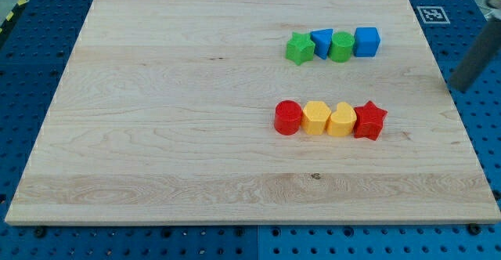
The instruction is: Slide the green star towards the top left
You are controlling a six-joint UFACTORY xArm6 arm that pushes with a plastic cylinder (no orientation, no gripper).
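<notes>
**Dark rod seen at the frame's right edge**

Only a short stretch of the robot's body is shown: a straight rod (474,63), cut off by the view's right edge. It is rendered in dark grey, with a slightly lighter, bluish sheen along its upper part. Its surface appears smooth and plain, and its outline is blurred. My tip (458,87) is seen as the rod's blunt, darker lower end. The arm above the rod is not shown in the frame.
</notes>
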